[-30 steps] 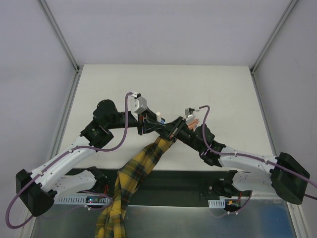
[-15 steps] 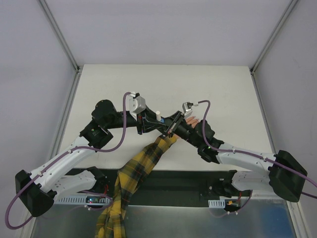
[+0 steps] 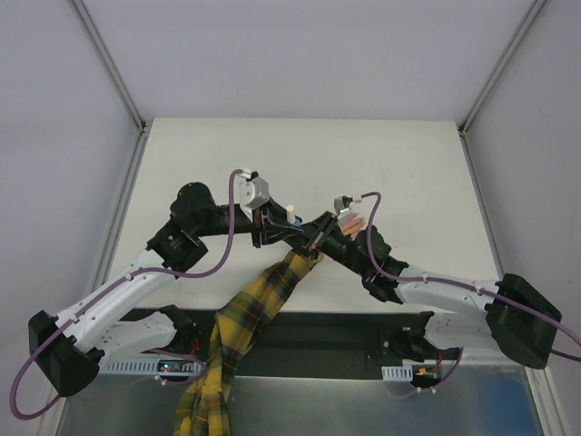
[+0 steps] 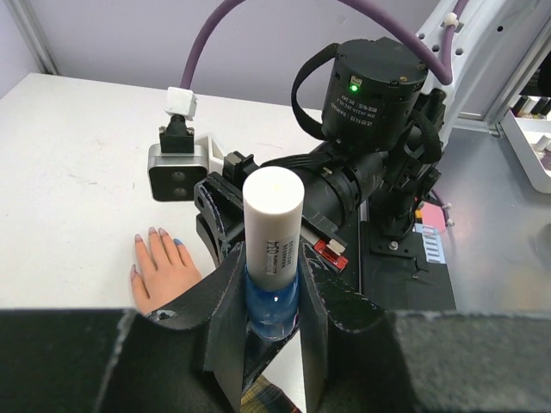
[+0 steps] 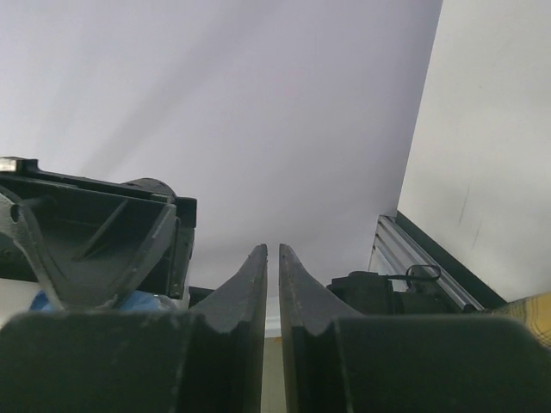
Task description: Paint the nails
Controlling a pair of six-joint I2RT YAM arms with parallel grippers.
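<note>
Left gripper point(image 4: 272, 297): jaws clamped on the blue body of a white-capped polish bottle point(image 4: 273, 232), held upright. Right gripper point(image 5: 273, 258): jaws all but closed, only a thin slit between them and nothing seen in it; crosses close to the left one above the table point(image 3: 408, 163). Peach-coloured hand point(image 4: 159, 274): flat on the white surface, nails up, yellow plaid sleeve point(image 3: 263, 300) trailing to the near edge. Nails point(image 4: 161, 232): at the fingertips, near the bottle and lower; one tinted light blue, the others pale
</note>
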